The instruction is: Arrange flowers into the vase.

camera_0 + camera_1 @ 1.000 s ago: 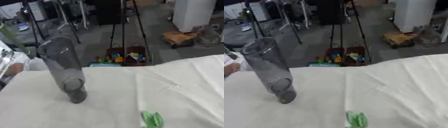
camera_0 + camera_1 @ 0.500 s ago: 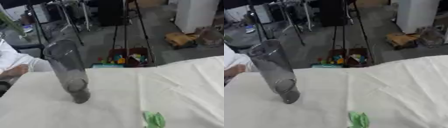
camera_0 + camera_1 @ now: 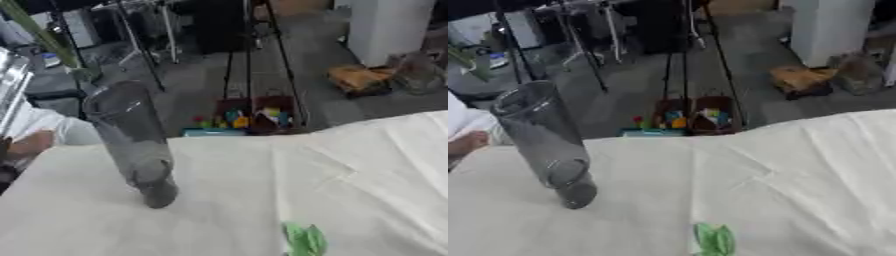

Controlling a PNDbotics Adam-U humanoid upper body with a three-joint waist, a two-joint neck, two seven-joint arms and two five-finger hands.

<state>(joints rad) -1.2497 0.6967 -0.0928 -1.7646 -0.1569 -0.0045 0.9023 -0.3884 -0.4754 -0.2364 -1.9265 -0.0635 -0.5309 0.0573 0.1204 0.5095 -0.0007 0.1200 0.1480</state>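
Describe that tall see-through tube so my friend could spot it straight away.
Start at the table covered in a white cloth, then look to its left part. There stands a tall cylindrical vase of smoky clear glass, empty. Its only neighbour on the cloth is a small cluster of green leaves at the near edge, curled and bright.

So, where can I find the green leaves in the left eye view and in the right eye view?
Left eye view: the green leaves lie at the bottom edge, right of centre, on the white tablecloth.
Right eye view: the green leaves lie at the bottom edge, a little right of centre.
Shared landmark: the clear vase, standing to the upper left of the leaves in both views.
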